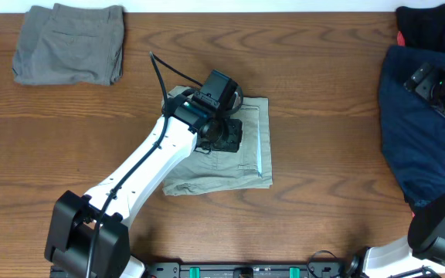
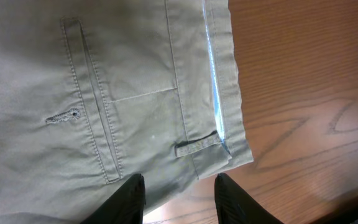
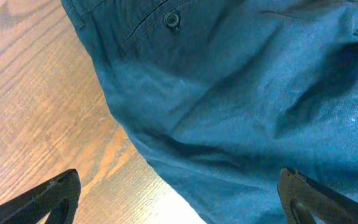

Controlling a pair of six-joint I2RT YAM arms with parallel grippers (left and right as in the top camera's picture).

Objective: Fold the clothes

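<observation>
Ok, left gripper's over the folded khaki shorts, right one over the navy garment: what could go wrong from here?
The left gripper is closing at the edge of the khaki shorts near the belt loop; closing there might catch only the top layer and pull the fold apart. The right gripper is open over the rumpled navy garment; a pinch on one wrinkle could drag it bunched.

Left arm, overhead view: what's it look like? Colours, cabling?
The left arm has white links between bulky black joint housings. A black cable runs along it and loops out near the wrist. The wrist module is black with a teal-green accent; the jaws are black.
</observation>
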